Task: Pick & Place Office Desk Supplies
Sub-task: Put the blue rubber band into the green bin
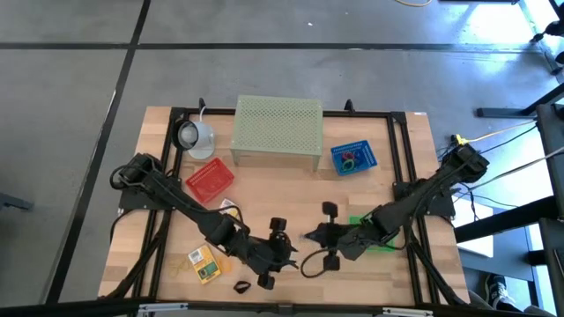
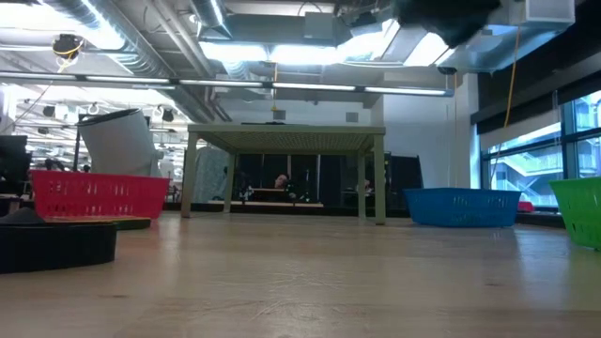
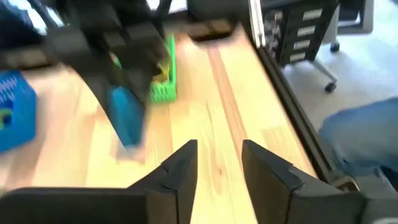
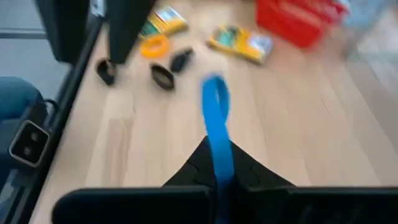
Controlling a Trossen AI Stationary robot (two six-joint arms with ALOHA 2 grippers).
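Observation:
My right gripper [image 4: 217, 163] is shut on a blue loop [image 4: 215, 118] above the table's near middle. The loop also shows in the left wrist view as a blue loop [image 3: 127, 118] under the dark fingers. My left gripper [image 3: 217, 171] stands open just to its left, facing it, with nothing between its fingers. In the high view the right gripper [image 1: 310, 236] and the left gripper [image 1: 289, 253] nearly meet. On the wood near the front left lie yellow packets [image 4: 242, 42], a yellow loop [image 4: 154, 46] and black clips [image 4: 163, 76]. My right gripper pinches one end of the blue loop [image 4: 219, 158] between its two fingers. The loop sticks out ahead of the fingers along their line, flattened into a narrow band. It is lifted clear of the table.
A green basket [image 1: 374, 239] sits under my right arm, a blue basket [image 1: 352, 158] at the back right and a red basket [image 1: 210, 180] at the left. The pale green perforated stand [image 1: 276, 132] and a white cup [image 1: 196, 136] stand at the back. A black frame [image 1: 395, 150] borders the table.

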